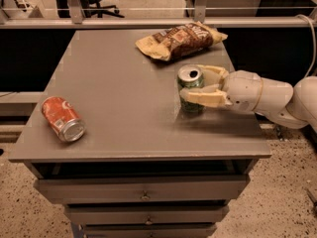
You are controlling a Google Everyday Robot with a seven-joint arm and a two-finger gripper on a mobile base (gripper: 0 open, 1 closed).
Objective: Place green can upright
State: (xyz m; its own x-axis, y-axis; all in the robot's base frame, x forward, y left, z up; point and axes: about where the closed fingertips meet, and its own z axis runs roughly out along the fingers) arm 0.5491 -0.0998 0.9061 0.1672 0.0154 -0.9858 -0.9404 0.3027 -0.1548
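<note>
The green can stands upright on the grey table, right of the middle, its silver top with the opening facing up. My gripper reaches in from the right on a white arm. Its two pale fingers sit on either side of the can, one in front and one behind, opening around its body. The can's base appears to rest on the tabletop.
A red-orange soda can lies on its side near the table's front left. A brown chip bag lies at the back, just behind the green can. Drawers sit below the table's front edge. An office chair stands beyond the rail.
</note>
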